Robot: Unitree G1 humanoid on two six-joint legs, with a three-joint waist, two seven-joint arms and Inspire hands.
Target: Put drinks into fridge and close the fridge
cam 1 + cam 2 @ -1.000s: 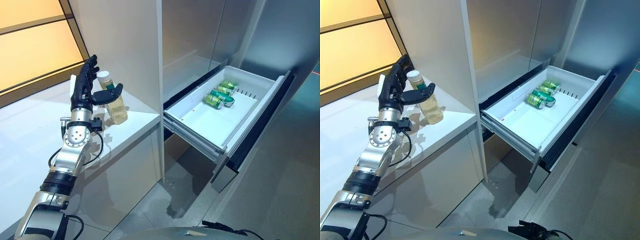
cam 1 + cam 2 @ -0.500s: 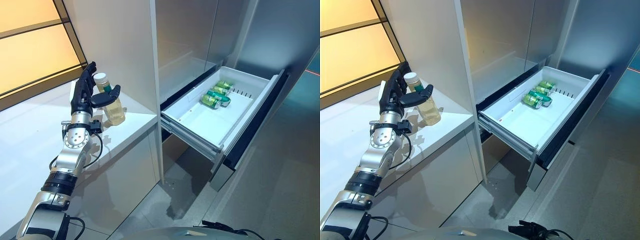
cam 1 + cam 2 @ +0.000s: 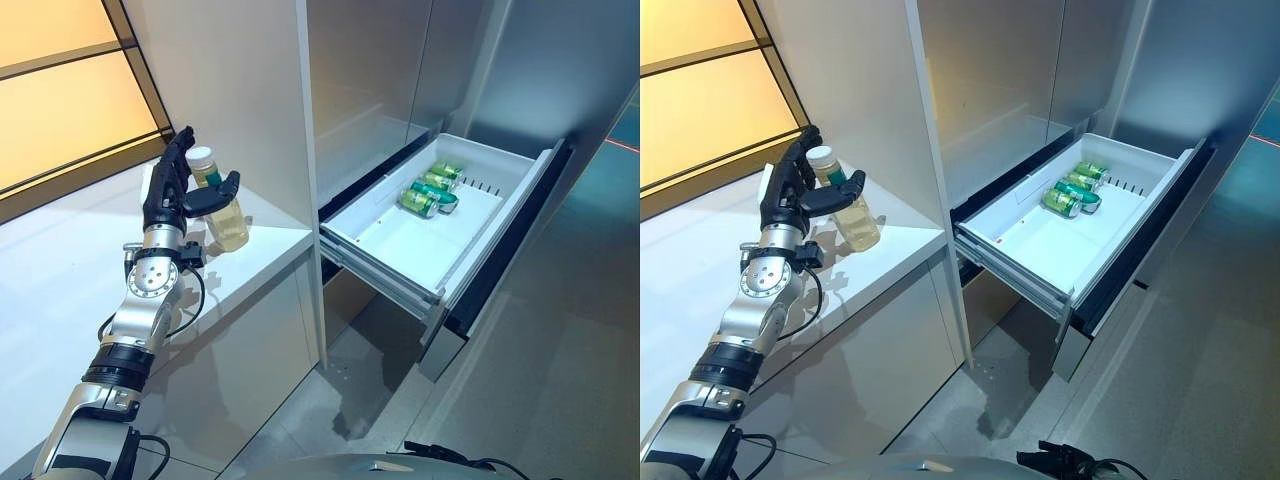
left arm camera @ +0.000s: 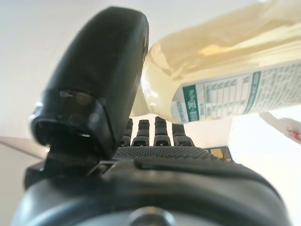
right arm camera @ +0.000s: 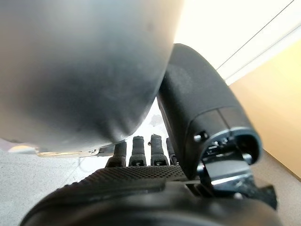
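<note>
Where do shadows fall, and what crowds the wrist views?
Left eye view: left hand and bottle throw shadows on the white counter; the open drawer shadows the floor. Left wrist view: thumb and bottle crowd it. Right wrist view: right hand fills the bottom.

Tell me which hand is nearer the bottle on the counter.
Left. The left hand is at the bottle, fingers straight behind it, thumb in front. The right hand appears at the bottom edge of both eye views, away from it.
</note>
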